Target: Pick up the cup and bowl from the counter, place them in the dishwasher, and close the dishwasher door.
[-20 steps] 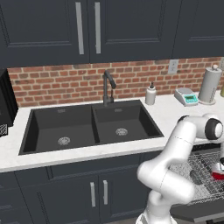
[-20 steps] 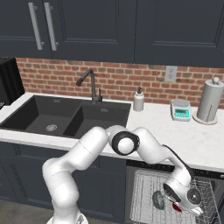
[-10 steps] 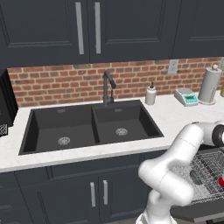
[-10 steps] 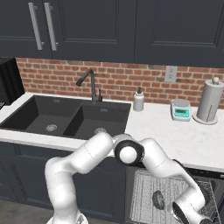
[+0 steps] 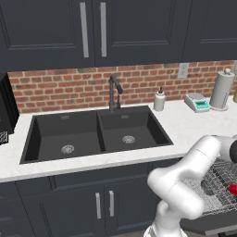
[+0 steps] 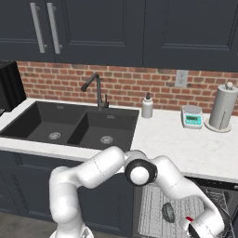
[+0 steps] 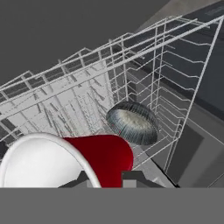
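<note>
My end effector (image 7: 105, 180) is closed tight on the cup (image 7: 72, 159), its dark fingertips (image 7: 133, 177) pinching the rim at the bottom of the hand view, so the cup lies on its side with the pale inside turned toward me and the red wall pointing away. It hangs low inside the dishwasher (image 6: 218, 195), over the grey wire rack (image 7: 78, 105). Just beyond the cup the bowl (image 7: 132, 122) sits tipped on its edge in the rack, close to the cup; whether they touch I cannot tell. From the right base view the bowl (image 6: 168, 213) shows beside my forearm, and a bit of red cup (image 6: 189, 219) peeks out by my wrist. Above, the white countertop (image 6: 186, 144) carries the black sink (image 6: 69, 128), a soap bottle (image 6: 147, 107), a small scale (image 6: 192, 116) and a paper towel roll (image 6: 222, 107).
</note>
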